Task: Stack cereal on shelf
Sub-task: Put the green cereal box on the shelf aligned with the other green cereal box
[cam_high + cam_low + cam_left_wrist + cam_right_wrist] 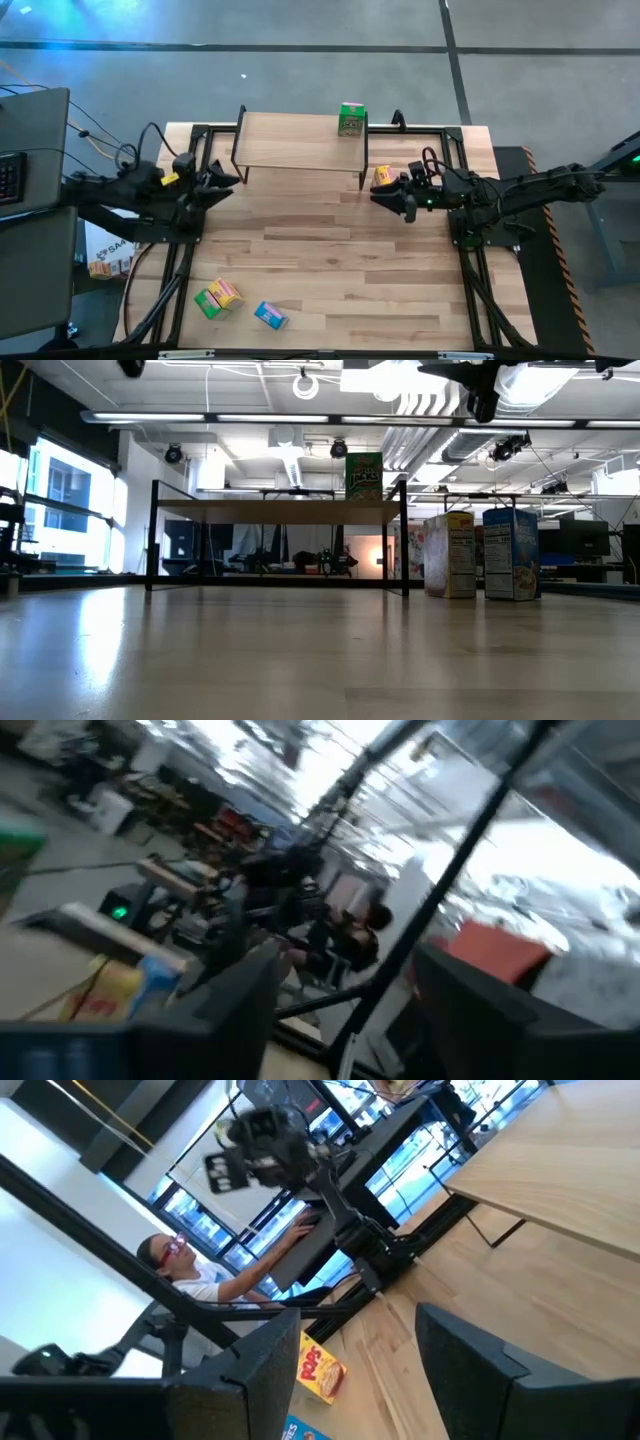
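Left gripper (225,180) sits left of centre in the high view, just off the shelf's left end, fingers spread, nothing between them. Right gripper (398,202) is right of centre, below the shelf's right end, fingers also apart and empty. Table (330,250) fills the middle of the frame. Shelf (290,140) stands at upper centre. One green cereal box (351,119) stands upright on the shelf's right end. A yellow box (383,176) stands on the table just beside the right gripper; the low view shows a blue box (512,553) next to it. Lower left holds a green box (208,303) touching a yellow-red box (226,292), with another blue box (270,315) nearby.
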`<state>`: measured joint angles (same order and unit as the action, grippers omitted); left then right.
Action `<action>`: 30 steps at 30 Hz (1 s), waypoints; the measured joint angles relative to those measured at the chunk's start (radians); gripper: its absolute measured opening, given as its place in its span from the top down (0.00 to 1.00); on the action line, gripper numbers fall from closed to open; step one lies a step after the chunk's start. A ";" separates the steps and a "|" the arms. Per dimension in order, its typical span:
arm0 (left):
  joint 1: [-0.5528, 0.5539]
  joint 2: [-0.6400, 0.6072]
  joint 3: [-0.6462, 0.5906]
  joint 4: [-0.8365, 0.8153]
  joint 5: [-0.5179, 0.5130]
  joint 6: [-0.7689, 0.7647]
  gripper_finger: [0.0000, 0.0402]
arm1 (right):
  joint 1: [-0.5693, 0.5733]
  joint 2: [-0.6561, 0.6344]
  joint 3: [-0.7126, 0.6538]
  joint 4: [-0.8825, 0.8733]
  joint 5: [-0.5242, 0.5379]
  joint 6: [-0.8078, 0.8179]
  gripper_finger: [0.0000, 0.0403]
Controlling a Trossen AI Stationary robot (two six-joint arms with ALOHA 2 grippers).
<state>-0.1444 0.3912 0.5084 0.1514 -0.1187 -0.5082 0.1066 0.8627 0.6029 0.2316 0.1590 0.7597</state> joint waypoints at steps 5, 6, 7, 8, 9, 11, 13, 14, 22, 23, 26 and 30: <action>0.000 0.188 0.190 -0.130 0.129 0.066 0.34 | 0.000 0.000 0.000 0.002 -0.003 0.000 0.51; 0.000 0.219 0.223 -0.165 0.154 0.078 0.33 | 0.000 0.000 0.000 0.005 -0.005 0.000 0.51; 0.000 0.249 0.255 -0.200 0.178 0.085 0.33 | 0.000 0.000 0.000 0.007 -0.006 -0.001 0.51; -0.001 0.278 0.288 -0.232 0.202 0.091 0.33 | 0.000 0.000 0.000 0.007 -0.007 -0.003 0.51; -0.004 0.307 0.322 -0.259 0.222 0.091 0.33 | 0.000 0.000 0.000 0.006 -0.007 -0.008 0.51; -0.026 0.361 0.380 -0.340 0.253 0.084 0.33 | 0.000 0.000 0.000 0.007 -0.010 -0.008 0.51; -0.063 0.416 0.433 -0.441 0.266 0.091 0.33 | 0.000 0.000 0.000 0.006 -0.010 -0.009 0.51; -0.086 0.447 0.458 -0.481 0.269 0.099 0.33 | 0.000 0.000 0.000 0.007 -0.011 -0.016 0.51; -0.337 0.628 0.607 -0.764 0.263 0.094 0.34 | 0.000 0.000 0.000 0.006 -0.044 -0.027 0.51; -0.371 0.646 0.614 -0.774 0.256 0.094 0.34 | 0.000 0.000 0.000 0.006 -0.047 -0.027 0.51; -0.466 0.696 0.618 -0.816 0.236 0.091 0.34 | 0.000 0.000 0.000 0.006 -0.051 -0.028 0.51; -0.581 0.761 0.618 -0.936 0.219 0.073 0.34 | 0.000 0.000 0.000 0.005 -0.062 -0.059 0.51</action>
<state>-0.7258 1.1523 1.1263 -0.7847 0.1000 -0.4354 0.1066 0.8627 0.6033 0.2363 0.0967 0.7002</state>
